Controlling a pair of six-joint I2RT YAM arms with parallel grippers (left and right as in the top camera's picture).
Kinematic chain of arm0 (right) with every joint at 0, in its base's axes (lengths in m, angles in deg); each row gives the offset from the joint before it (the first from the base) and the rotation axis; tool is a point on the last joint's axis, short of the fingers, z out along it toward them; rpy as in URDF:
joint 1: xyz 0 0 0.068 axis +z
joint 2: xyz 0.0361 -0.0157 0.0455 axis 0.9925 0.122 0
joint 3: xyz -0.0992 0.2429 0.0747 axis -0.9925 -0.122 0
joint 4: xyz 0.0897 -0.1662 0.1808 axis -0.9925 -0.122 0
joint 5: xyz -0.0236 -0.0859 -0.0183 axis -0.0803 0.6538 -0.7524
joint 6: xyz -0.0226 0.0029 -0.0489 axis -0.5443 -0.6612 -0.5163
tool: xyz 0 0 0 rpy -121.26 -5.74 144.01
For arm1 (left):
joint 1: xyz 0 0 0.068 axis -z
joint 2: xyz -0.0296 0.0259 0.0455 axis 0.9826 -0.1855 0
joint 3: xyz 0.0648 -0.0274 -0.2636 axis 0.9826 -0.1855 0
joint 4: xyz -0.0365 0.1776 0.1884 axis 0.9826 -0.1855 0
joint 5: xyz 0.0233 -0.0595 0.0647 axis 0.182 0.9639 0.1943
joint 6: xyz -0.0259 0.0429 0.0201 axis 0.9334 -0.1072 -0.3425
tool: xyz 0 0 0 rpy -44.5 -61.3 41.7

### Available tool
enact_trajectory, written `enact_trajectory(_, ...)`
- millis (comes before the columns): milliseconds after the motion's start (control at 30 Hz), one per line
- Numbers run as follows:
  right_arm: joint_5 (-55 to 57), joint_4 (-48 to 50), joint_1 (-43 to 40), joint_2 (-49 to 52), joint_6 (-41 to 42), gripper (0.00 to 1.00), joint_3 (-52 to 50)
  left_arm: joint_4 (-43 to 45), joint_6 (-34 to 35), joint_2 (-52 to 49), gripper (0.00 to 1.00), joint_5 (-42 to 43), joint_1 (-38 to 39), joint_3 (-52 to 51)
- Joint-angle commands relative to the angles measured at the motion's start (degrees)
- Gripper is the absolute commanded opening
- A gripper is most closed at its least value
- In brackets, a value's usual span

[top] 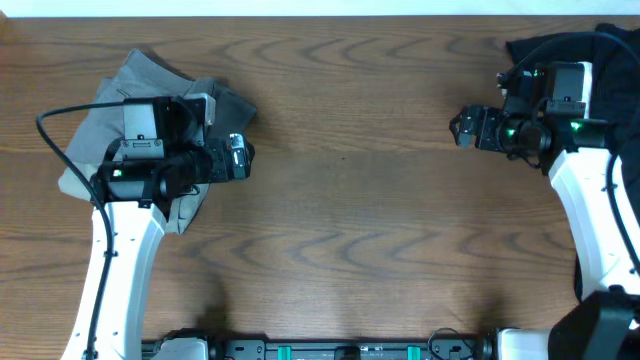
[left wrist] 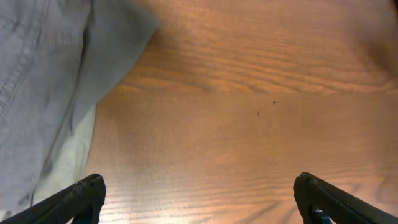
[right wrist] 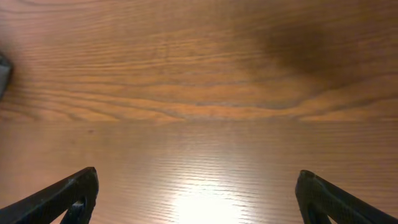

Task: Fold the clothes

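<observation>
Both arms wore smooth white plastic shells: the left arm's white shell (top: 118, 265) and the right arm's white shell (top: 592, 215), each ending in a black wrist housing. A thin black cable (top: 42, 125) looped beside the left wrist's pale grey box-shaped camera (top: 140, 125). Small green lights (top: 512, 130) glowed on the right wrist. The left pincer (left wrist: 199, 199) and the right pincer (right wrist: 199, 196) had matte black, tapered fingers.

I see the whole desk (top: 340, 150) straight down from overhead; both wrist cameras sit above its left and right sides, the left one sharing the grey garment (left wrist: 43, 81) near the left edge
</observation>
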Motion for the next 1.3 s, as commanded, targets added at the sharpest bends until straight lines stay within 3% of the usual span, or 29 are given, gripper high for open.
enact_trajectory(0, 8.46, -0.44, -0.94, 1.01, -1.18, 0.99, 1.16, -0.85, -1.01, 0.28, 0.98, 0.9, -0.2, 1.46)
enact_trajectory(67, 12.41, -0.24, -2.21, 1.16, 0.55, 0.99, 1.16, -0.66, -1.01, 0.28, 0.98, 0.94, -0.2, 1.46)
enact_trajectory(167, 14.91, 0.42, -6.08, 1.66, 3.1, 0.88, 1.16, -0.55, -1.01, 0.28, 0.98, 0.92, -0.2, 1.46)
enact_trajectory(567, 18.71, 11.72, -28.83, 13.49, 8.02, 0.91, 1.16, 0.28, -1.01, 0.28, 0.98, 0.52, -0.2, 1.46)
enact_trajectory(633, 20.9, 13.09, -32.17, 15.43, 7.52, 0.95, 1.16, 0.26, -0.98, 0.28, 0.98, 0.55, -0.2, 1.46)
enact_trajectory(800, 19.34, 14.23, -39.98, 17.9, -1.7, 0.99, 1.16, 0.26, -0.98, 0.28, 0.98, 0.55, -0.2, 1.46)
enact_trajectory(1033, 8.9, 14.84, -51.52, 18.45, -6.29, 0.96, 1.16, 0.46, -0.98, 0.26, 0.98, 0.52, -0.2, 1.46)
enact_trajectory(1267, 6.84, 12.55, -56.46, 23.91, -12.81, 0.95, 1.14, 1.66, -0.98, 0.17, 0.98, 0.52, -0.2, 1.44)
